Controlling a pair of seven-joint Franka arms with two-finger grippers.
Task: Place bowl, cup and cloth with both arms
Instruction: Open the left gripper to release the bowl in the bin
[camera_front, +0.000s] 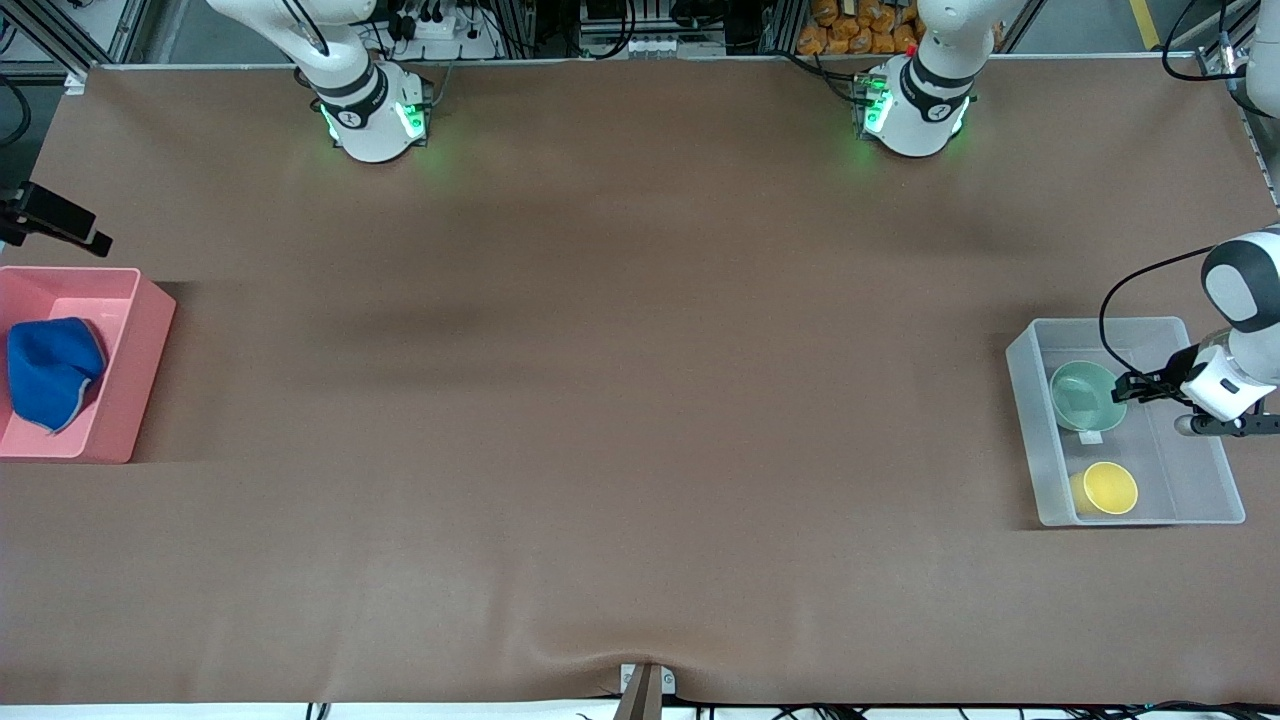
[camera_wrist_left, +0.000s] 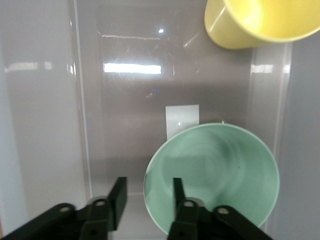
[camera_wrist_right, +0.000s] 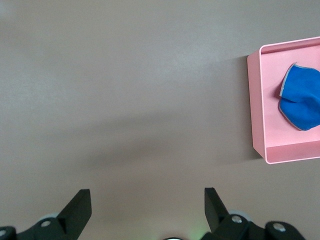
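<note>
The mint-green bowl (camera_front: 1085, 393) and the yellow cup (camera_front: 1108, 488) sit in a clear plastic bin (camera_front: 1030, 430) at the left arm's end of the table, the cup nearer the front camera. My left gripper (camera_front: 1128, 388) is down at the bowl's rim. In the left wrist view the left gripper (camera_wrist_left: 149, 184) is open, one finger over the bowl (camera_wrist_left: 220, 175) and one outside its rim; the cup (camera_wrist_left: 260, 22) also shows. The blue cloth (camera_front: 50, 370) lies crumpled in a pink bin (camera_front: 130, 330). My right gripper (camera_wrist_right: 147, 192) is open and empty, high over bare table, with the cloth (camera_wrist_right: 300, 97) far off.
A white label (camera_wrist_left: 181, 117) lies on the clear bin's floor beside the bowl. The pink bin (camera_wrist_right: 257, 110) stands at the right arm's end of the table. A black device (camera_front: 55, 218) juts in above it at the table's edge. A brown mat covers the table.
</note>
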